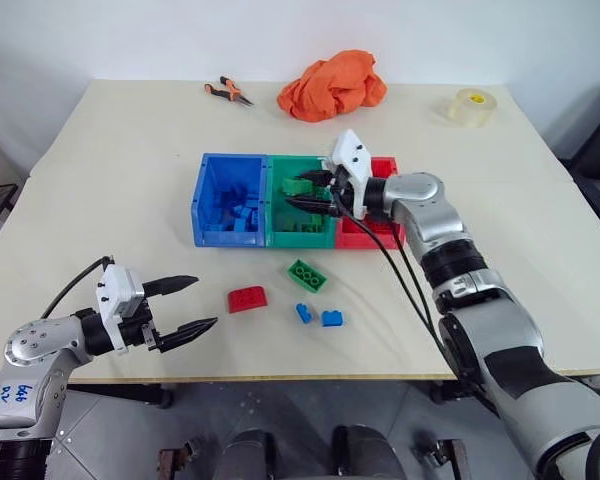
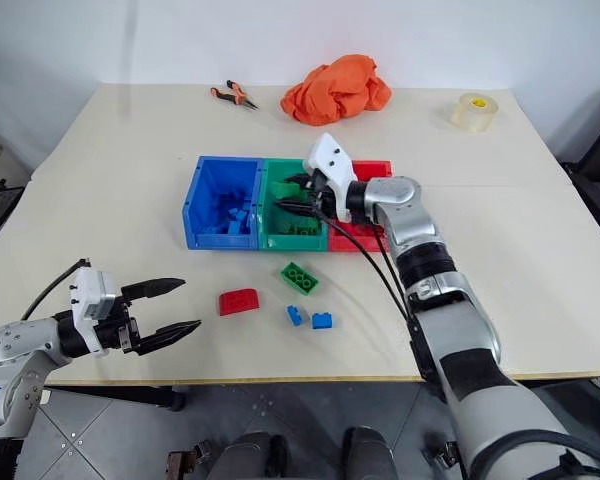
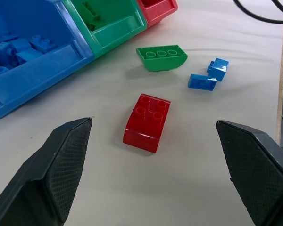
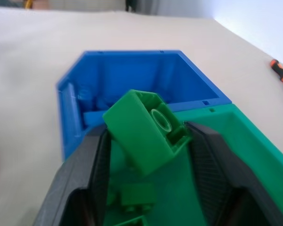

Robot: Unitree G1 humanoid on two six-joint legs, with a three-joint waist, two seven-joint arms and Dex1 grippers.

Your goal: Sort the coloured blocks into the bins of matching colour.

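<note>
The three joined bins sit mid-table: the blue bin (image 1: pixel 206 208) with several blue blocks, the green bin (image 1: pixel 298 238) with green blocks, and the red bin (image 1: pixel 364 238). My right gripper (image 1: pixel 295 193) hovers over the green bin, letting go of a tilted green block (image 4: pixel 146 129). In front of the bins lie a red block (image 1: pixel 247 298), a green block (image 1: pixel 307 274) and two blue blocks (image 1: pixel 303 312) (image 1: pixel 332 318). My left gripper (image 1: pixel 205 302) stands open near the front edge, pointing at the red block (image 3: pixel 147 122), nothing between its fingers.
At the back of the table lie an orange cloth (image 1: pixel 332 85), orange-handled pliers (image 1: pixel 228 92) and a roll of tape (image 1: pixel 471 106). A black cable runs along my right arm down over the table's front edge.
</note>
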